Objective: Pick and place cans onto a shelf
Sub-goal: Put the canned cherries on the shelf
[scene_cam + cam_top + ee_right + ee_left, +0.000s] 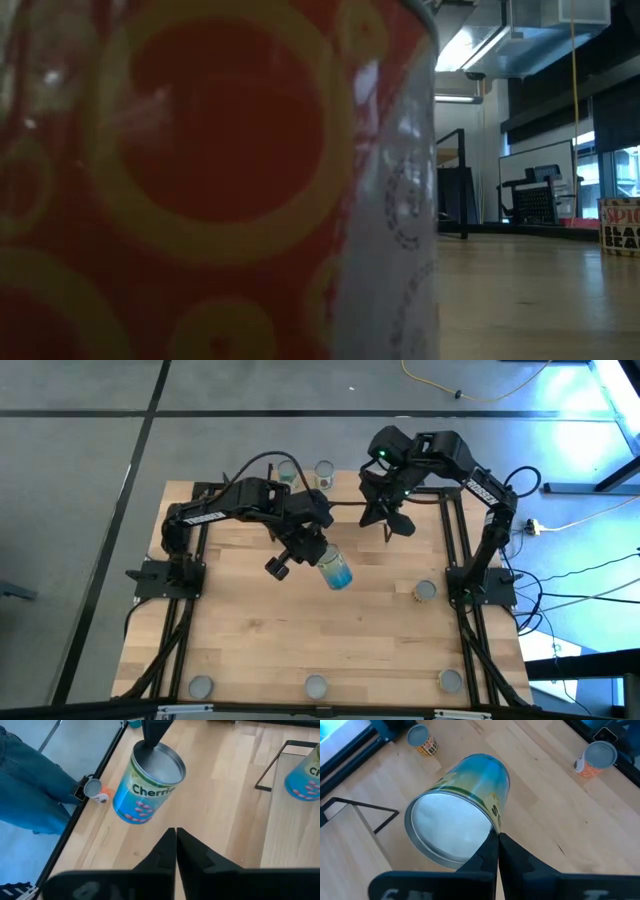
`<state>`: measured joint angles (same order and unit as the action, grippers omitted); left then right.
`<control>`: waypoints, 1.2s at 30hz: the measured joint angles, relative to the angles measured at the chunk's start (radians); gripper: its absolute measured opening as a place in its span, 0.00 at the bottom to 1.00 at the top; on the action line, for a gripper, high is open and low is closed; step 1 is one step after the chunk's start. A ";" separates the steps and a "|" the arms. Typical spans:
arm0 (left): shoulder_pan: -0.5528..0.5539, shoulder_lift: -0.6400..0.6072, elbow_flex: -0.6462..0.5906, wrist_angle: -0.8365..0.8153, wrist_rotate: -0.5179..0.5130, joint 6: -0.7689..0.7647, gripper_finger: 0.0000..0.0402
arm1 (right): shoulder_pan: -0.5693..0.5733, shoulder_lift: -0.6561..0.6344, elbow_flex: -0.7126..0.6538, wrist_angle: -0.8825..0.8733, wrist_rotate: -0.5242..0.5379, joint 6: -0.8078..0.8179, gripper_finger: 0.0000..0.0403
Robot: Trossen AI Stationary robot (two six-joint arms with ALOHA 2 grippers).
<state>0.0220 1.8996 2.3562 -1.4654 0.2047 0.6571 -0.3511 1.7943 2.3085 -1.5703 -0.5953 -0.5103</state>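
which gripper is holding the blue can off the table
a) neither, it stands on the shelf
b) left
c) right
b) the left gripper pinches the rim of the blue can, which hangs tilted above the table; the right gripper is shut on nothing.

Two dark arms of jointed black segments, black cables looped above, green light on the right arm

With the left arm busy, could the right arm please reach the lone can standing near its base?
Probably yes: that can stands alone on bare tabletop, and the right gripper is shut, holding nothing.
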 joint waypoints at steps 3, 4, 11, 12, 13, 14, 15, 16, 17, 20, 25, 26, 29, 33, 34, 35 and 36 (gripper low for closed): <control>0.000 0.000 0.000 0.000 0.000 0.000 0.00 | 0.000 0.000 0.000 0.005 0.000 0.012 0.02; 0.000 0.000 0.000 0.000 0.000 0.000 0.00 | 0.000 0.000 0.000 0.006 0.000 0.022 0.03; 0.000 0.000 0.000 0.000 0.029 0.007 0.00 | 0.010 0.000 0.000 0.039 -0.019 0.026 0.13; 0.000 0.000 0.000 0.000 0.044 0.011 0.00 | 0.014 0.000 0.000 0.043 -0.031 0.012 0.15; 0.002 0.000 0.000 0.000 0.056 0.021 0.00 | 0.020 0.000 0.000 0.045 -0.043 0.006 0.16; 0.002 0.000 0.000 -0.001 0.065 0.032 0.00 | 0.025 0.000 0.000 0.048 -0.058 0.003 0.17; 0.002 0.000 0.000 -0.003 0.071 0.040 0.00 | 0.030 0.000 -0.001 0.052 -0.073 0.003 0.17; 0.002 0.001 0.000 -0.002 0.073 0.047 0.00 | 0.037 0.000 -0.009 0.056 -0.089 0.002 0.18; 0.003 0.001 0.000 0.000 0.074 0.054 0.00 | 0.043 -0.001 -0.022 0.056 -0.103 0.002 0.18; 0.005 0.001 0.000 0.003 0.079 0.083 0.00 | 0.062 0.000 -0.067 0.065 -0.112 0.001 0.18; 0.017 0.001 0.000 0.011 0.168 0.108 0.00 | 0.082 0.002 -0.164 0.182 -0.109 0.000 0.18; 0.019 0.001 0.000 0.011 0.179 0.111 0.00 | 0.083 0.002 -0.175 0.199 -0.116 0.000 0.18; 0.023 0.001 0.000 0.011 0.182 0.113 0.00 | 0.082 0.000 -0.205 0.220 -0.178 -0.022 0.18; 0.036 0.002 0.000 0.011 0.244 0.129 0.00 | 0.088 0.001 -0.223 0.251 -0.251 -0.073 0.18; 0.038 0.002 0.000 0.011 0.260 0.135 0.00 | 0.089 0.001 -0.226 0.264 -0.259 -0.073 0.18; 0.041 0.002 0.000 0.011 0.270 0.136 0.00 | 0.091 0.001 -0.231 0.278 -0.262 -0.074 0.18; 0.043 0.002 0.000 0.011 0.274 0.136 0.00 | 0.095 0.001 -0.236 0.294 -0.263 -0.075 0.18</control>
<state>0.0650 1.9011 2.3558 -1.4545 0.4788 0.7933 -0.2566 1.7950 2.0721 -1.2768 -0.8580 -0.5848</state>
